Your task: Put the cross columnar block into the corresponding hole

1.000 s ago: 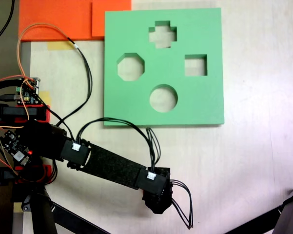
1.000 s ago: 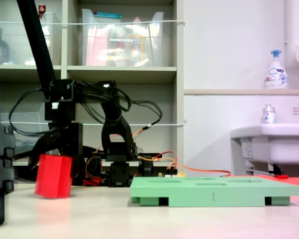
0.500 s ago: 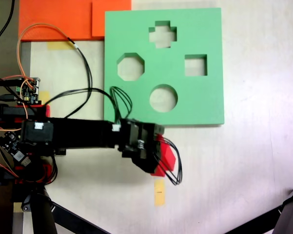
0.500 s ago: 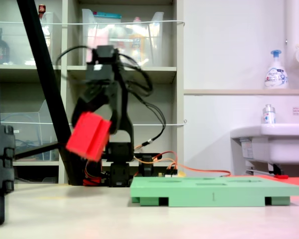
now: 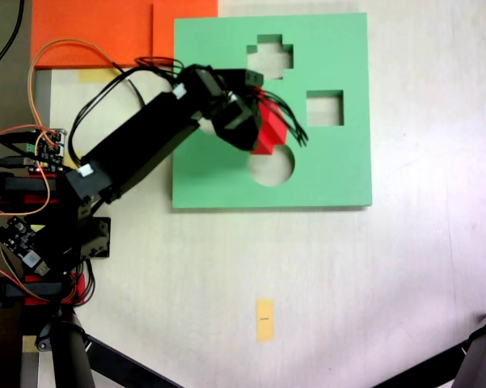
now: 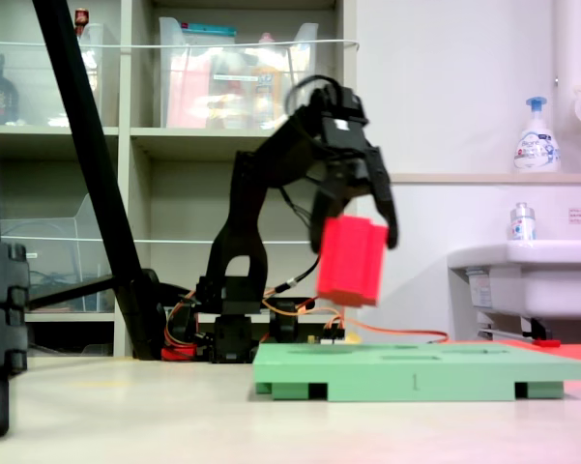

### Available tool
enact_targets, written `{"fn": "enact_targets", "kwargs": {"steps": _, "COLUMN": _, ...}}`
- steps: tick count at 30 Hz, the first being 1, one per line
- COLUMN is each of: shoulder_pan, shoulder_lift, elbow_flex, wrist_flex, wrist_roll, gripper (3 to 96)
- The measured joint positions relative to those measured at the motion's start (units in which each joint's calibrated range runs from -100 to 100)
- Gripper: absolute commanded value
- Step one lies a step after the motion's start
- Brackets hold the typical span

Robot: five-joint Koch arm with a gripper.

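Observation:
The red cross columnar block [image 5: 269, 131] [image 6: 351, 261] hangs in the air, and my gripper [image 5: 255, 121] [image 6: 358, 227] is shut on its upper end. In the first exterior view the block shows over the green foam board [image 5: 340, 170], between the octagonal cutout and the square cutout and just above the round one. The plus-shaped corresponding hole [image 5: 269, 56] lies further up the board and is uncovered. In the second exterior view the block hangs well above the board [image 6: 416, 365], slightly tilted.
An orange sheet [image 5: 97, 28] lies at the top left of the first exterior view. Circuit boards and wires [image 5: 40, 153] sit by the arm's base on the left. A small yellow tape mark [image 5: 264, 319] is on the table. A black tripod leg [image 6: 87, 164] and shelves [image 6: 174, 145] stand behind.
The arm has swung the red block from low beside the board's near edge up and over the board. It now hangs above the round cutout, higher than before.

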Motion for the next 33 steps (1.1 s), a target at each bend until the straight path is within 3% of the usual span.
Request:
{"fn": "enact_targets", "kwargs": {"steps": 9, "shoulder_pan": 4.2, "shoulder_lift": 17.4, "elbow_flex": 11.0, "wrist_flex": -0.1, "wrist_roll": 2.0, "gripper": 39.9}}
{"fn": "enact_targets", "kwargs": {"steps": 33, "shoulder_pan": 6.9, "shoulder_lift": 24.6, "elbow_flex": 11.2, "wrist_flex": 15.4, "wrist_roll": 3.9, "gripper": 39.9}}
